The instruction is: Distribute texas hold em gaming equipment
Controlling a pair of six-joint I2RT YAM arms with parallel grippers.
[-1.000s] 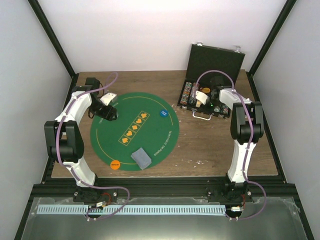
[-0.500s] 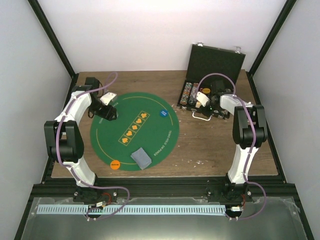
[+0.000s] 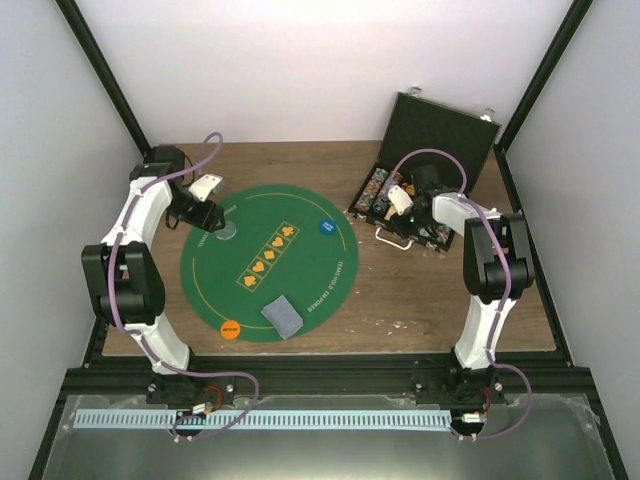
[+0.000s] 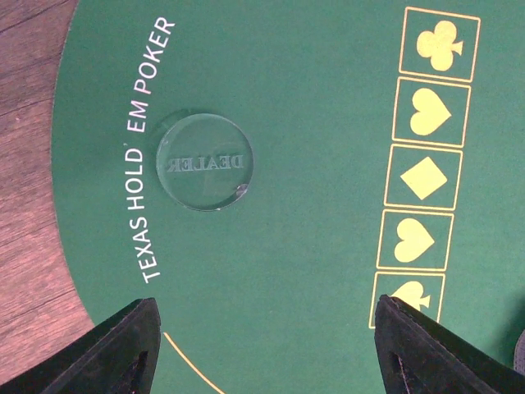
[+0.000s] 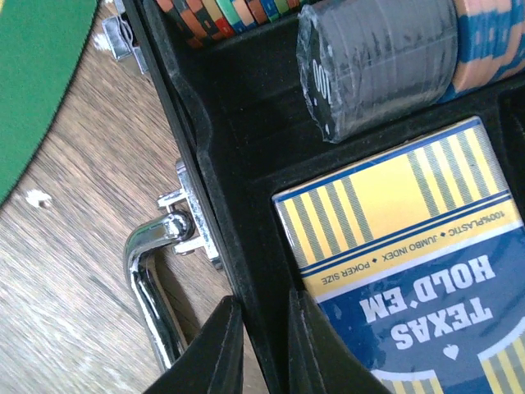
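Observation:
My left gripper (image 3: pixel 207 214) (image 4: pixel 271 353) is open and empty, hovering over the far-left part of the green mat (image 3: pixel 300 290). A clear round "DEALER" disc (image 4: pixel 203 162) lies on the mat just ahead of it, also seen from above (image 3: pixel 228 231). A blue disc (image 3: pixel 326 228), an orange disc (image 3: pixel 231 328) and a grey-blue deck of cards (image 3: pixel 281 316) lie on the mat. My right gripper (image 3: pixel 398 215) (image 5: pixel 261 336) is shut on the front wall of the black case (image 5: pixel 230 197), beside its chrome handle (image 5: pixel 152 279). Striped chips (image 5: pixel 238 15) and a grey chip stack (image 5: pixel 377 57) sit inside.
A blue and yellow boxed card deck (image 5: pixel 402 271) lies in the case by my right fingers. The case (image 3: pixel 440 130) stands open at the back right, its lid raised and turned askew. Black frame posts and white walls close in the table (image 3: pixel 420 290).
The case has swung round and shifted with my right gripper on its front wall. My left gripper drew back toward the far left, leaving the clear dealer disc on the mat.

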